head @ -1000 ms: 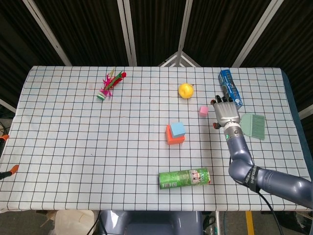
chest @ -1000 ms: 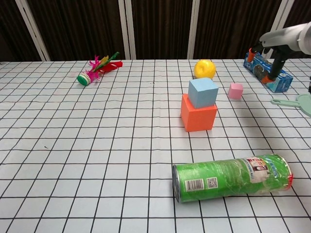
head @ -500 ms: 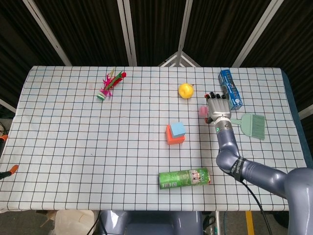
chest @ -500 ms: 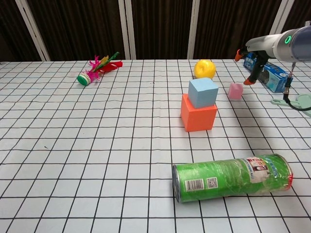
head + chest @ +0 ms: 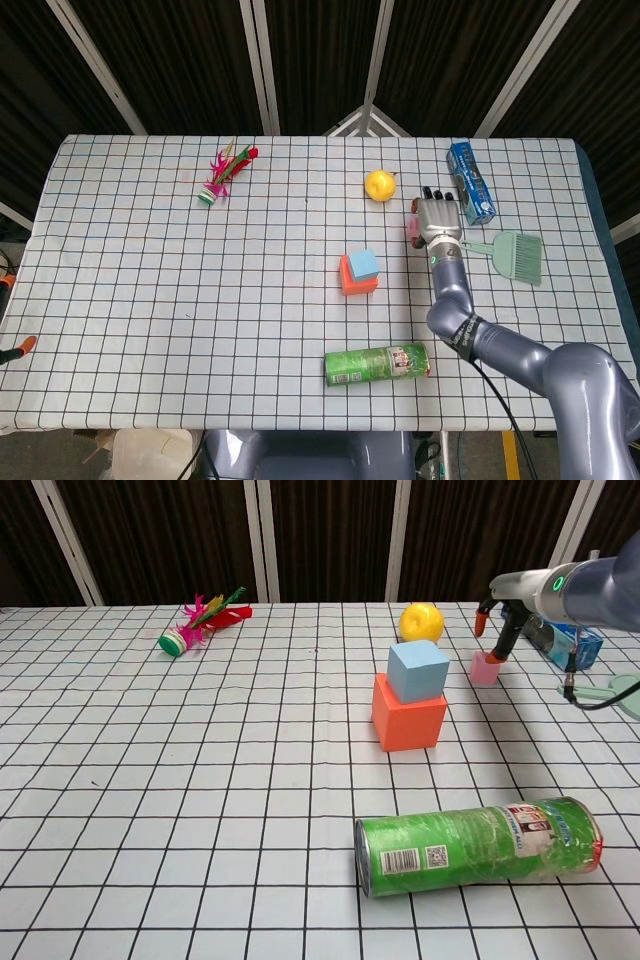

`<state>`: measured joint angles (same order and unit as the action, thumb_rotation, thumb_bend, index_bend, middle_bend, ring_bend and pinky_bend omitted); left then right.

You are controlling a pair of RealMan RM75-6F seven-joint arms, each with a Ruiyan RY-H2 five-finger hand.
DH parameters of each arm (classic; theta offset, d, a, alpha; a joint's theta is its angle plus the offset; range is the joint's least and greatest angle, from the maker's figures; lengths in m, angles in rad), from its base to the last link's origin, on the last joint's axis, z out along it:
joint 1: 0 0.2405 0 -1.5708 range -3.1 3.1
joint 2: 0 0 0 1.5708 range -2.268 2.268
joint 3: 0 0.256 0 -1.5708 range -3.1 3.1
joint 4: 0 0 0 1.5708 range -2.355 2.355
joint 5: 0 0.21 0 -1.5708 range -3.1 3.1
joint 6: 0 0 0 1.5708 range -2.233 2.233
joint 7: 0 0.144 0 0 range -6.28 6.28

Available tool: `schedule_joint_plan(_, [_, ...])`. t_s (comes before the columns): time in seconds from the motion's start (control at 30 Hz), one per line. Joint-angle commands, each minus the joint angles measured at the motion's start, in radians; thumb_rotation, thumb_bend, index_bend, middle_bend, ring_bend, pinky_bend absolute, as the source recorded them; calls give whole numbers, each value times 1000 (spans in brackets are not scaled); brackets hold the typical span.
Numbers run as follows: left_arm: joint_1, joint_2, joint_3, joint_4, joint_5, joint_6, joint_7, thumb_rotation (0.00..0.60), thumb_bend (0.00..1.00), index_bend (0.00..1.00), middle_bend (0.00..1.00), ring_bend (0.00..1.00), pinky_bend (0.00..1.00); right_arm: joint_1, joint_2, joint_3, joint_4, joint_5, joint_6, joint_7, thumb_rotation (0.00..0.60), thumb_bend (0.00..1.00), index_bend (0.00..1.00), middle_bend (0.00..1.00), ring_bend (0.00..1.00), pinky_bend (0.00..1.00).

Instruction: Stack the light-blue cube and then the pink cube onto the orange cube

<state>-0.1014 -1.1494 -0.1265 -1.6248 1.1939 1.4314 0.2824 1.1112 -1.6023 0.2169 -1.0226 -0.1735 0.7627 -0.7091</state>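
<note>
The light-blue cube (image 5: 364,264) (image 5: 417,669) sits on top of the orange cube (image 5: 349,280) (image 5: 408,722) near the table's middle. The small pink cube (image 5: 411,231) (image 5: 484,670) lies on the cloth to their right, behind them. My right hand (image 5: 436,215) (image 5: 503,615) hangs over the pink cube with its fingers pointing down and spread; one fingertip (image 5: 499,652) is at the cube's upper right edge. In the head view the hand hides most of the pink cube. The left hand's fingertips show at the left edge of the head view.
A yellow ball (image 5: 380,184) (image 5: 421,622) lies just left of the hand. A blue box (image 5: 470,181) (image 5: 565,640) and a green brush (image 5: 515,253) (image 5: 620,690) lie to its right. A green can (image 5: 376,364) (image 5: 478,845) lies near the front edge, a feathered shuttlecock (image 5: 222,175) far left.
My right hand has moved left from beside the blue box to above the pink cube and has lowered its fingers to it. The cubes have not moved.
</note>
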Motion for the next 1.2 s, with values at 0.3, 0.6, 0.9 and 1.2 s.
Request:
schedule_joint_plan(0.3, [-4,-4,-2,5,-13,-6,11,600,201,146,13,0,18,11,-41,22,83,32,-35,-30,600,350,333,78,95,87])
schedule_joint_plan(0.6, [-1,-9,-2,-2,-14,13,33,600,200,147,13,0,18,2,-72,31,161,49,-77,-45,600,350,333,78,95,87])
schedule_joint_plan(0.9, [-1,-13,-2,-5,-19,18,48,600,201,147,13,0,18,-11,-112,36,225,38,-123,-39,600,350,339,78,95,87])
schedule_joint_plan(1.2, [-4,-16,-9,-3,-45,11,66,600,201,147,12,0,18,-8,-154,56,307,19,-160,-25,600,350,361,78,95,87])
